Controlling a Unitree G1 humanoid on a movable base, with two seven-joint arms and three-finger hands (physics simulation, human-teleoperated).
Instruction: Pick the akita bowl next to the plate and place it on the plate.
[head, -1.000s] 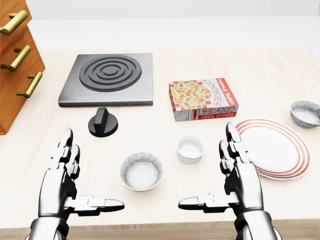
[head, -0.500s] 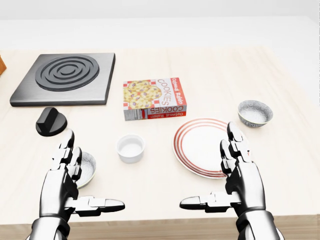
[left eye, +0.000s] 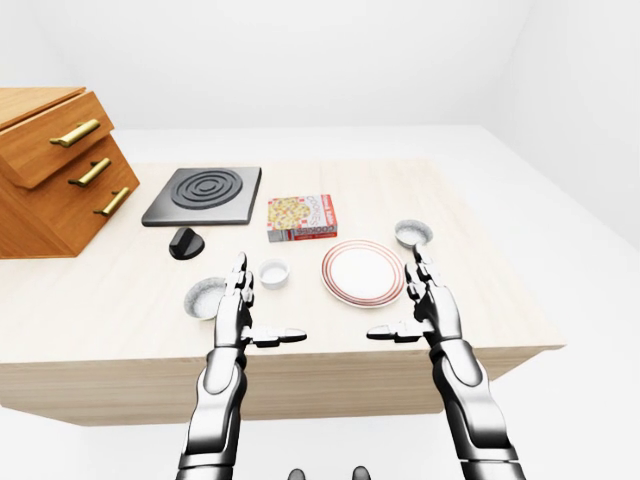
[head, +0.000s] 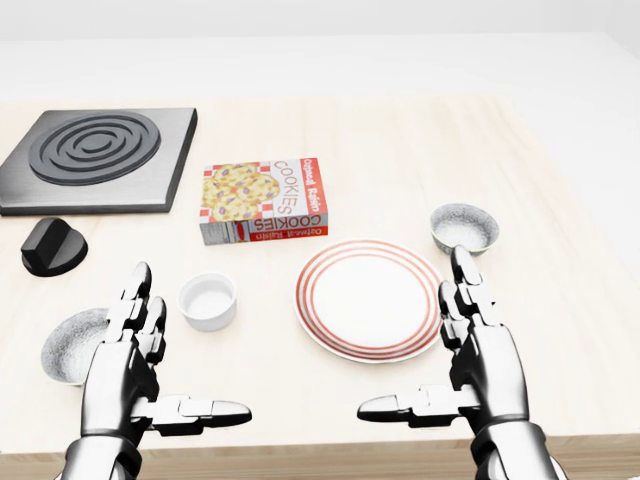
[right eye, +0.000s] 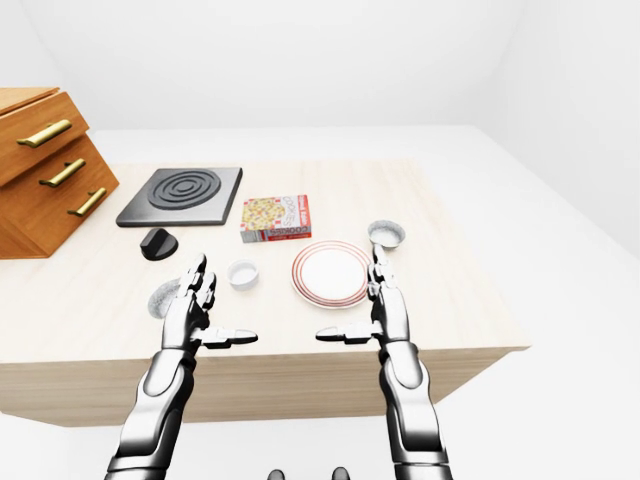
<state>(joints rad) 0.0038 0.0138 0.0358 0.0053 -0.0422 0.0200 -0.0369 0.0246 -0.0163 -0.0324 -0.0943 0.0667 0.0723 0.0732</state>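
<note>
**Both hands open over the near edge, bowl sitting beside the plate**

You are holding both hands low in the head view, over the bottom edge of the pale wooden tabletop (head: 540, 180). Your left hand (head: 125, 375) is hovering with its fingers spread straight and its thumb pointing inward, gripping nothing. Your right hand (head: 488, 370) is mirroring it, fingers apart and empty, with its fingertips lying just beside the plate's right rim in that view.

The red-ringed plate (head: 368, 300) is lying flat between your two hands, a little above them, and nothing is resting on it. The bowl (head: 464, 227) is sitting upright just off the plate's upper right rim, near it but apart, and above your right hand.

Left of the plate a small white cup (head: 208, 300) is standing. A second bowl (head: 70, 345) is sitting at the far left, its right edge hiding behind your left hand. A cookie box (head: 262, 200) is lying flat above the cup and plate. A dark burner slab (head: 95, 150) is occupying the top left, with a black knob (head: 52, 247) below it.

In the left-eye view a wooden drawer chest (left eye: 55, 170) with brass handles is standing at the tabletop's left end. A white floor (left eye: 560, 250) and plain white walls (left eye: 300, 60) are surrounding the table.
</note>
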